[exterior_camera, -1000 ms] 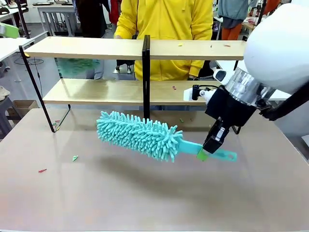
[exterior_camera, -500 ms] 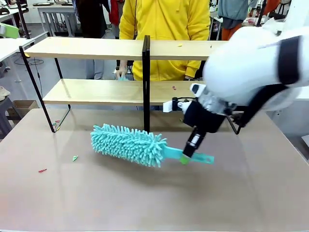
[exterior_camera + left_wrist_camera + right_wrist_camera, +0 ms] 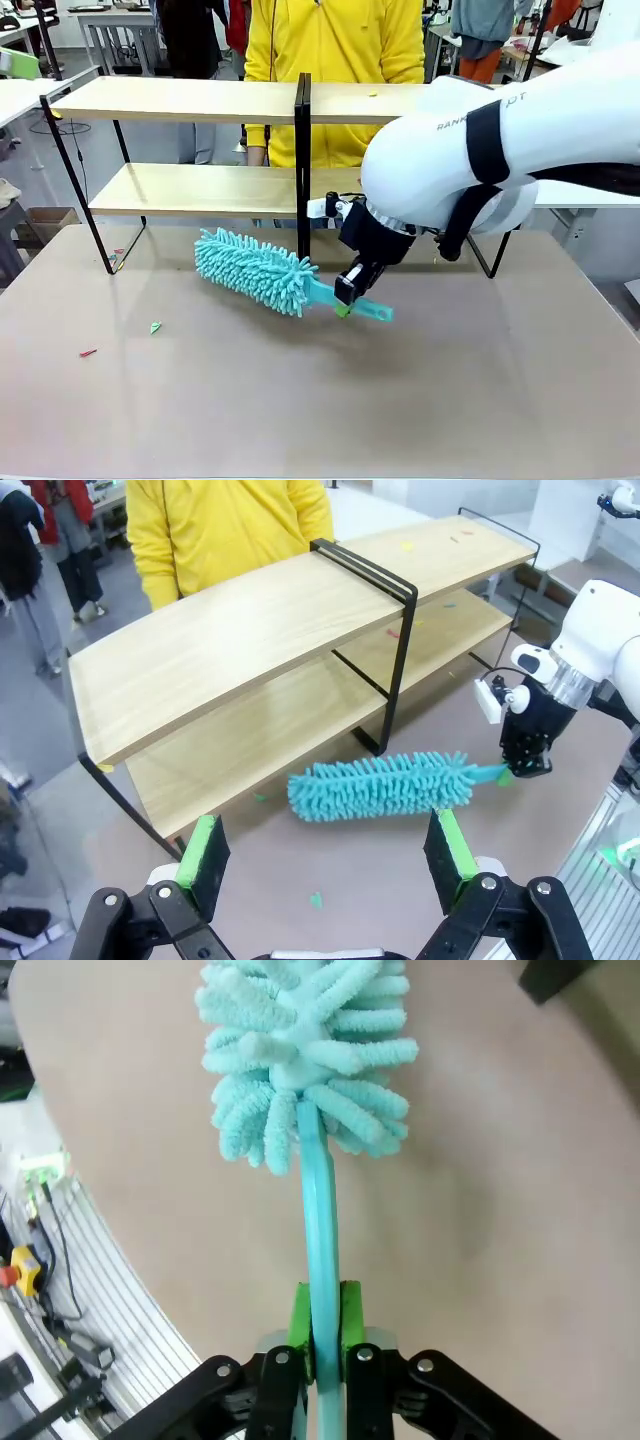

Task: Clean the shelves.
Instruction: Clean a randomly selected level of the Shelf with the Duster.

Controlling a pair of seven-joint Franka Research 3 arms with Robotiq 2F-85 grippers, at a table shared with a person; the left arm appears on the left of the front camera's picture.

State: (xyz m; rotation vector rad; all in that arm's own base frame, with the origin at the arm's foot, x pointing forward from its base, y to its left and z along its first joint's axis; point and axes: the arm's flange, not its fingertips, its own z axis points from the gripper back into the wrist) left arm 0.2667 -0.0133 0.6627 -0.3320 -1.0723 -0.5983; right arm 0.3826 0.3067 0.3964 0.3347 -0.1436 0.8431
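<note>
The shelves [image 3: 190, 100] stand at the table's far side, two light-wood boards on a black frame with a central upright [image 3: 302, 160]. They also appear in the left wrist view [image 3: 260, 620]. My right gripper [image 3: 346, 297] is shut on the handle of a turquoise fluffy duster [image 3: 255, 272]. The duster's head hangs low over the table, just in front of the lower board and left of the upright. In the right wrist view the green pads [image 3: 298, 1322] pinch the flat handle [image 3: 320, 1230]. My left gripper [image 3: 328, 852] is open above the table, with the duster [image 3: 380, 785] beyond it.
A person in a yellow top [image 3: 335, 40] stands behind the shelves. Small scraps lie on the top board [image 3: 372, 94], the lower board [image 3: 360, 182] and the tabletop [image 3: 155, 326], and a red one [image 3: 88, 352] lies near the left edge. My right arm [image 3: 470, 150] covers the shelves' right half.
My right arm has swung left and toward the shelves, carrying the duster with it. The duster head now sits lower and closer to the lower board. The person's hand has left the lower shelf.
</note>
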